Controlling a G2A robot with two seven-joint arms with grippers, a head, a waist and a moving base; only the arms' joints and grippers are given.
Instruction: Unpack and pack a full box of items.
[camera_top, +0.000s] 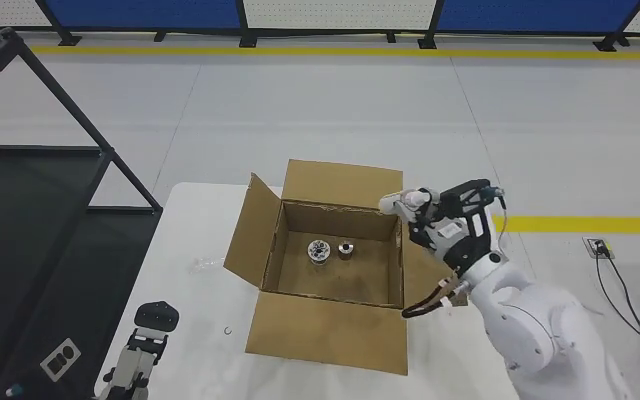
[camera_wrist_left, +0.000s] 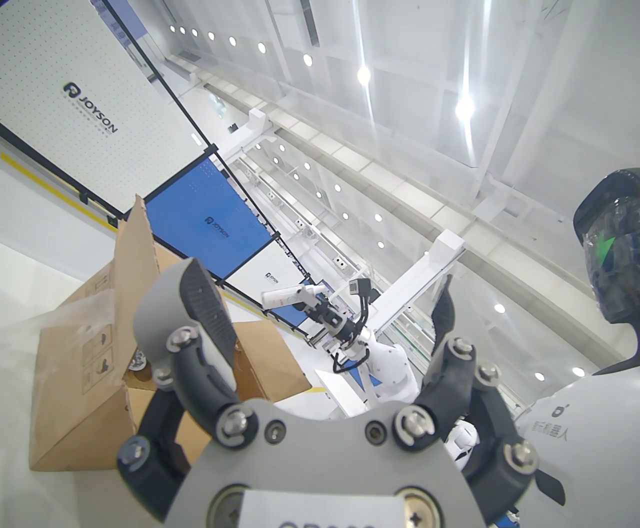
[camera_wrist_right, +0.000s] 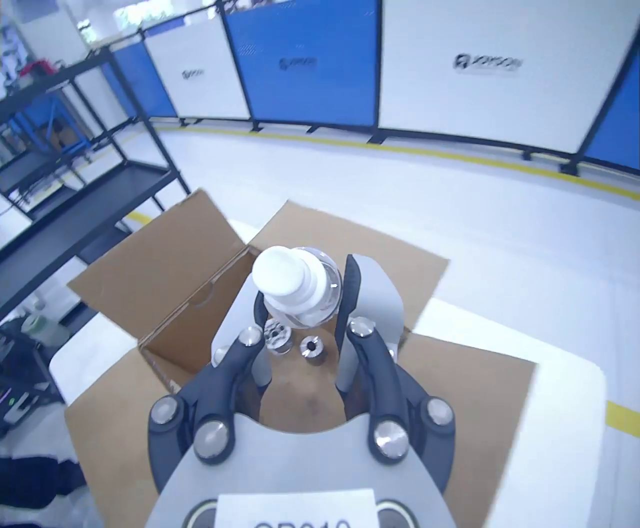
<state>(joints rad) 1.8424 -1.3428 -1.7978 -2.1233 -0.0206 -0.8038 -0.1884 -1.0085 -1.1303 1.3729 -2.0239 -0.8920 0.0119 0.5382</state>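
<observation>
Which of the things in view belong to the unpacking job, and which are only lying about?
Job: box, open on the table; bottle, held by the right gripper over the box; two metal parts inside the box.

Lying about, it seems: clear plastic and a tiny ring on the table beside the box; black rack next to the table.

Between the right gripper's (camera_wrist_right: 304, 295) fingers, the bottle (camera_wrist_right: 292, 287) shows only its white cap and clear shoulder, and the rest lies behind the pads. Below that gripper, a round metal piece (camera_wrist_right: 278, 336) and a smaller metal piece (camera_wrist_right: 311, 346) on the floor of the box (camera_wrist_right: 200, 300) are too small to identify. One finger of the left gripper (camera_wrist_left: 320, 290) hides part of the box, and the clear wrap (camera_wrist_left: 75, 310) beyond it is blurred.
</observation>
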